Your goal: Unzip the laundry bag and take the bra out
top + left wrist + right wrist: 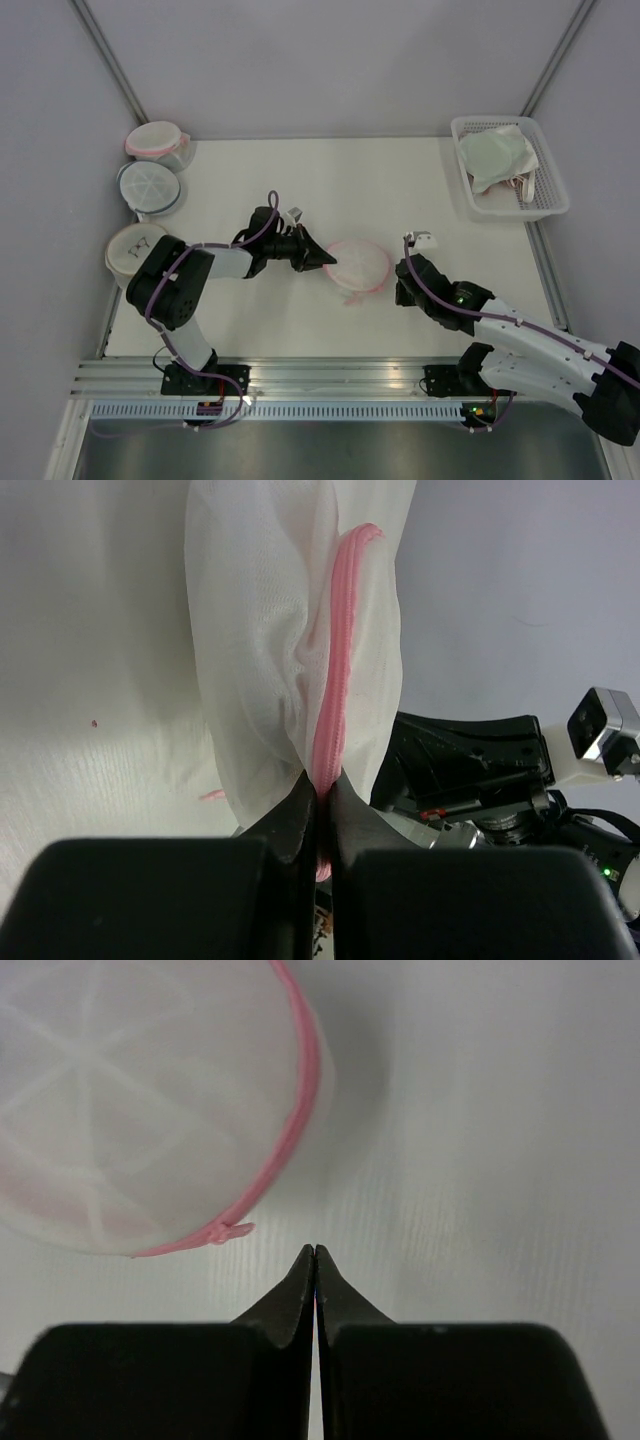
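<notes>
The laundry bag point(360, 264), a round white mesh pouch with a pink zipper rim, lies at the table's middle. My left gripper point(328, 262) is shut on its left edge. In the left wrist view the jaws point(322, 790) pinch the pink zipper rim point(340, 660), with the mesh point(250, 660) bulging on both sides. My right gripper point(400, 290) is shut and empty, just right of the bag. In the right wrist view its tips point(315, 1250) hover over bare table near the pink zipper tab point(232, 1230) on the bag point(130, 1100). The bra is hidden.
Three more round mesh pouches sit at the left edge: pink-rimmed point(155, 140), blue-rimmed point(150, 187), tan-rimmed point(133, 250). A white basket point(520, 214) at the back right holds a pale greenish-white cloth point(495, 153).
</notes>
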You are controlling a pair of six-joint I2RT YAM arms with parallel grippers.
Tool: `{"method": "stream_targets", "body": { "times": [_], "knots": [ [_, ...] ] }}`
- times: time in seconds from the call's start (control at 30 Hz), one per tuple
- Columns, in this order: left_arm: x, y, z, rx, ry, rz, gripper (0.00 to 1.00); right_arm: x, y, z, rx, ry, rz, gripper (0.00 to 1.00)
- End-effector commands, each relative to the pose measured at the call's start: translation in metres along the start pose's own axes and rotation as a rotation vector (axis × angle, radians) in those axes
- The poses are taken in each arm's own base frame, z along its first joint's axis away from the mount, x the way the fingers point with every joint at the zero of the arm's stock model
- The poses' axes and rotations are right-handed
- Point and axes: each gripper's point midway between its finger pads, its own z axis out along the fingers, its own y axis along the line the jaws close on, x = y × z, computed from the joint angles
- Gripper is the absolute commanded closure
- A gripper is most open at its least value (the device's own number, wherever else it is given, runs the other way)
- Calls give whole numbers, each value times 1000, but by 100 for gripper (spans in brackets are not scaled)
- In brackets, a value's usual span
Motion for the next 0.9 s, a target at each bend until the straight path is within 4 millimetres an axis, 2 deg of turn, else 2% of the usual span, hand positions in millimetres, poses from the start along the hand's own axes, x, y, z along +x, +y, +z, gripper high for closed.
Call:
{"method": "stream_targets", "body": {
  "times": [0.0,0.1,0.2,0.23,0.27,0.37,0.4,0.57,0.77,0.87],
  "knots": [
    [-5,-8,-2,19,26,68,98,-13,-26,-6,166,-40,20,99],
    [-7,-8,-1,9,50,83,98,-14,-20,-4,162,-27,25,100],
    [-10,-9,0,2,59,94,98,-14,10,-2,-1,-15,6,98],
    [-11,-9,0,2,60,93,98,-9,22,-4,-70,7,-22,89],
    [-11,-9,1,4,64,96,98,-9,28,-5,-105,8,-37,62],
    [-15,-7,2,0,69,89,98,0,48,-8,-216,34,-96,28],
    [-17,-3,2,-4,69,80,98,4,50,-5,-219,42,-110,25],
    [-20,-3,4,3,81,78,98,13,48,6,-179,65,-156,26],
    [-28,1,5,-13,104,87,98,11,42,28,-72,71,-222,39],
    [-34,3,5,-22,110,90,98,3,44,35,-43,52,-257,43]
  ]
}}
